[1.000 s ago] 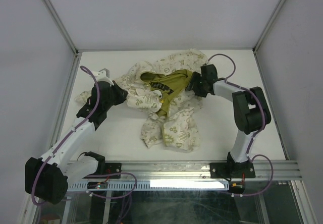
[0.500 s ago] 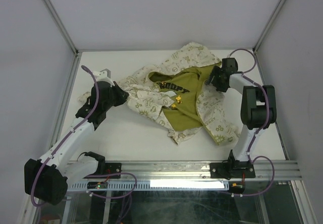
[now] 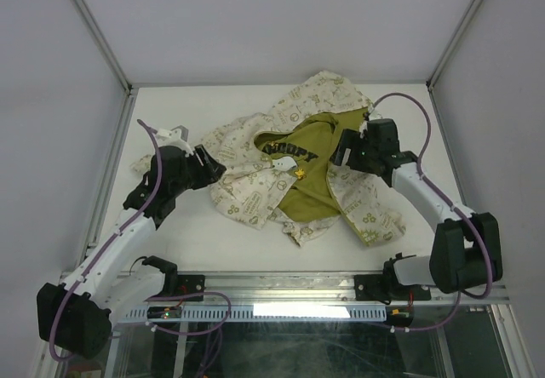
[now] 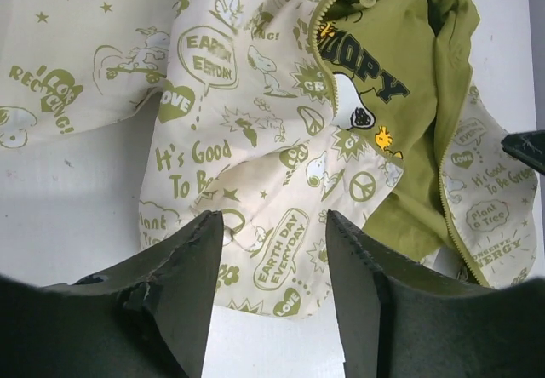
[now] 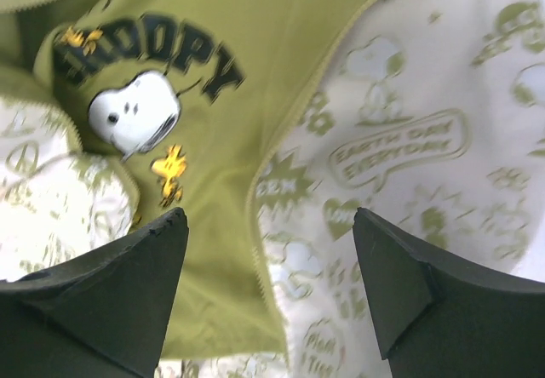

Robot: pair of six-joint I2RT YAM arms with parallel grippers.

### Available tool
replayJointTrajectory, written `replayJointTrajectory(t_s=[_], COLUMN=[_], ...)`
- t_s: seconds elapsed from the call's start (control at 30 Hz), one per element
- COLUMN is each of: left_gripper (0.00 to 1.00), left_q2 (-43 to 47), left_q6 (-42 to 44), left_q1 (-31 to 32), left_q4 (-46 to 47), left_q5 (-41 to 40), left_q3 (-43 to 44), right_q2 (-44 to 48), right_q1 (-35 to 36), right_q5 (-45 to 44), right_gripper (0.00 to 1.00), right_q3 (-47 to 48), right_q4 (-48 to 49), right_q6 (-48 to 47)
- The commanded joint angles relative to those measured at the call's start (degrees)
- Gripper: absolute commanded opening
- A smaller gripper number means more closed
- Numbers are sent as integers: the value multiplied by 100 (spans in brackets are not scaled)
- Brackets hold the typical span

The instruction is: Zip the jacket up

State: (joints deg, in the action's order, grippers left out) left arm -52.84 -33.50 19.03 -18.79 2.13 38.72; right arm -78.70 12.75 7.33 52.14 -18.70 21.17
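Jacket (image 3: 247,182) lies spread open on the white table (image 3: 196,233), toward the far middle, front unzipped and falling apart, olive-green lining (image 3: 311,186) face up down the centre, between the two grippers. Outer cloth is cream woven fabric, soft and rumpled, folded in ridges on the left side, printed all over in olive. Legible in the left wrist view: "EARTH DAY EVERYDAY" in a speech bubble, "It's Good To B…" cut off by a fold, "LOVE" in a heart, "Plant a Tree", "PRESERVE ENERGY" at the right edge; also stars, peace signs and small cartoon dogs. On the lining, dark arched block letters (image 4: 372,70) read "…OOPY", the first letters lost in a fold; below them a white dog head (image 4: 349,110) with a black ear and a small yellow bird (image 4: 385,137). Olive zipper teeth (image 4: 449,208) run down the lining's right edge, not joined to the other side. Left gripper (image 3: 215,170) sits at the jacket's left edge; in its own camera (image 4: 271,225) its dark fingers stand wide apart over the cream hem, nothing between them; contact with cloth cannot be told. Right gripper (image 3: 344,150) is at the jacket's right side, above the seam where lining meets cream; jaws wide (image 5: 271,225), holding nothing; picture slightly blurred.
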Motion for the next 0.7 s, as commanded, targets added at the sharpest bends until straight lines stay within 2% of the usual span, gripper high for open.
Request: replayJointTrajectory(t_s=[0.0,0.2,0.37,0.5,0.67], left_gripper=[53,60,66,68,67], left_q2=[8,-1038,-2166,-2810,-3672], left_q6=[119,438,994,1471,2093], left_q1=[137,1850,3029,3423,3717], left_q4=[-69,-174,-65,306,598], left_q5=[199,-1049,-1908,-2174,-2231], left_q3=[301,1173,1834,2035,2241], right_q2=[628,866,1231,1646,2083], right_q1=[494,1000,1084,1085,1083], right_q5=[29,-147,-65,-167,-696], right_gripper=[82,82,84,85,87], right_q3=[-356,-841,-1118,-1324,-1506], right_q4=[12,251,389,500,432], right_q6=[-70,102,157,237,331])
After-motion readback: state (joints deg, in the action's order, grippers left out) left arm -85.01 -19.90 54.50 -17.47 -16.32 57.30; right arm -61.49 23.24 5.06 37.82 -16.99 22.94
